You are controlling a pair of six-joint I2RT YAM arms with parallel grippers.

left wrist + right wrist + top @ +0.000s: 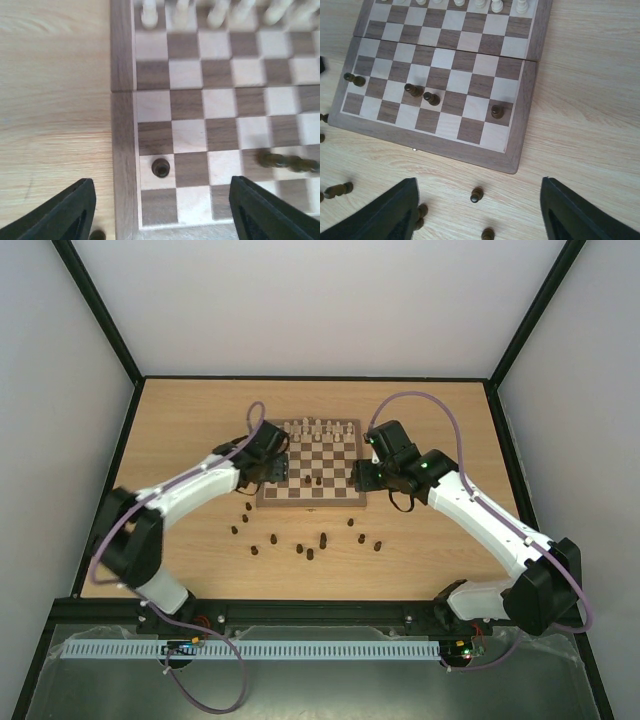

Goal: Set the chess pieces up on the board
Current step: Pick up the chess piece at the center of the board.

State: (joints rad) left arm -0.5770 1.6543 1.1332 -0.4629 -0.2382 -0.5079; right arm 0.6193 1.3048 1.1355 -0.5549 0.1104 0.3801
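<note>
Chess pieces (323, 539) in dark brown lie scattered on the tabletop (180, 440), just off the near edge of the board (310, 503). From above I can make out two dark men on the board. The right wrist camera shows four, all in the second rank from that near edge. The left wrist camera looks straight down on the pawn (160, 167) in the leftmost file. Cream chessmen (318, 427) line the board's far side. The left gripper (272, 470) hangs over the board's near left corner and the right gripper (365, 476) sits just off its right edge. Both have their fingers spread wide with nothing between them.
</note>
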